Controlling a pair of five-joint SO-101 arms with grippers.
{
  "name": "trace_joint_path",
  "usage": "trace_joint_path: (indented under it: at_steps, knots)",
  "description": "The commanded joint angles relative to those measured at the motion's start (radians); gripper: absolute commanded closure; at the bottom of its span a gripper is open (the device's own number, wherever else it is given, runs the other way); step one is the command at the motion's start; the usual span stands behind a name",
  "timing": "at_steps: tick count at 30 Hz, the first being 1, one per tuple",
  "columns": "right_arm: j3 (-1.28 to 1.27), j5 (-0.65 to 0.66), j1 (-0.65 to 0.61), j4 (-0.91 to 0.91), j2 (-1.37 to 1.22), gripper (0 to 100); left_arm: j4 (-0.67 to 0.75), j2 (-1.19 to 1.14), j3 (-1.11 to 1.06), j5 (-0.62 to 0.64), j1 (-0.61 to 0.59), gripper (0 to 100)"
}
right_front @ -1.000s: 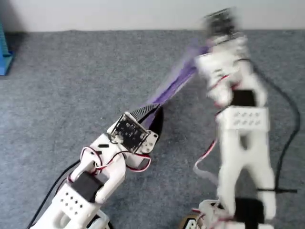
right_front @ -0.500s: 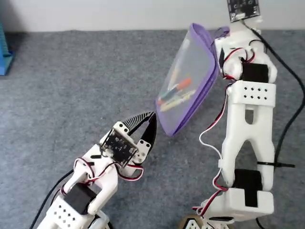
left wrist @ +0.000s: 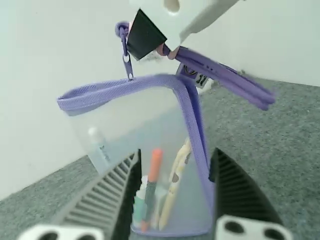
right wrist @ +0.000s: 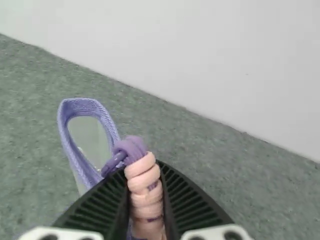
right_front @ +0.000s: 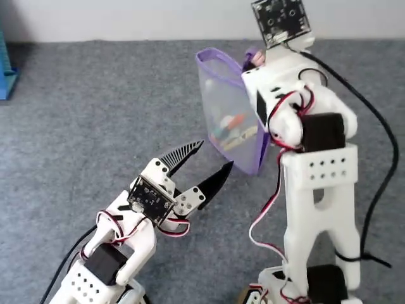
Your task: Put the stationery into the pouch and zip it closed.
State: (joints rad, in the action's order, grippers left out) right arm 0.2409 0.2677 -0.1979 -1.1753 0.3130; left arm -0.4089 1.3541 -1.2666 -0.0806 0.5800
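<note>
Well, your left gripper (right_front: 215, 155): nearest to you, raised well above the grey carpet (right_front: 95, 114), its two black fingers spread wide and grasping nothing.
Left wrist view: your left gripper (left wrist: 175, 157) frames the pouch (left wrist: 125, 130) between its open fingers, the pouch just beyond the tips. It also lets you see through the clear wall, which the right wrist view does not.
Stationery (left wrist: 155, 170): standing on end in the lower part of the pouch. You can count an orange-capped pen, a cream patterned one, a dark teal one and a white one off to the side. That makes four as far as you can tell.
Pouch (right_front: 231, 104): one, clear with purple trim, hanging upright from your right gripper. You cannot tell whether its lower edge touches the carpet.
Zip pull (left wrist: 127, 65): one, dangling at the top corner just beside the right gripper; you cannot tell whether the zip is fully closed.
Right gripper (right_front: 253, 60): farthest back and raised, near the wall (right_front: 126, 19).
Right wrist view: your right gripper (right wrist: 142, 172) is clenched on a pink coiled cord (right wrist: 142, 195) knotted to the pouch's purple loop, a detail the high view hides.
Grippers: two.
</note>
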Motion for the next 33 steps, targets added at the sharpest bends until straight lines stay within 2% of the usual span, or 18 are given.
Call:
trace_joint_path:
  at_steps: [1, 9, 12, 17, 20, 28, 33]
  knots:
    - [0.066, -0.005, -0.039, -0.015, 0.091, 99.1, 0.029, 0.011, 0.010, 0.000, -0.009, 78]
    - [0.066, -0.005, -0.070, -0.042, 0.147, 99.1, 0.032, -0.037, -0.002, 0.000, -0.204, 78]
    - [0.066, 0.031, -0.116, -0.097, 0.170, 99.1, 0.034, -0.058, 0.005, 0.006, -0.241, 78]
    - [0.066, 0.044, -0.156, -0.173, 0.183, 99.1, 0.025, -0.037, 0.102, 0.080, -0.204, 78]
    - [0.066, 0.043, -0.156, -0.216, 0.180, 99.1, -0.038, -0.034, 0.154, 0.084, -0.175, 78]
    - [0.060, 0.038, -0.157, -0.280, 0.179, 99.1, -0.150, -0.032, 0.314, 0.109, -0.195, 78]
    - [0.038, 0.037, -0.157, -0.272, 0.179, 99.1, -0.333, -0.034, 0.446, 0.186, -0.120, 78]
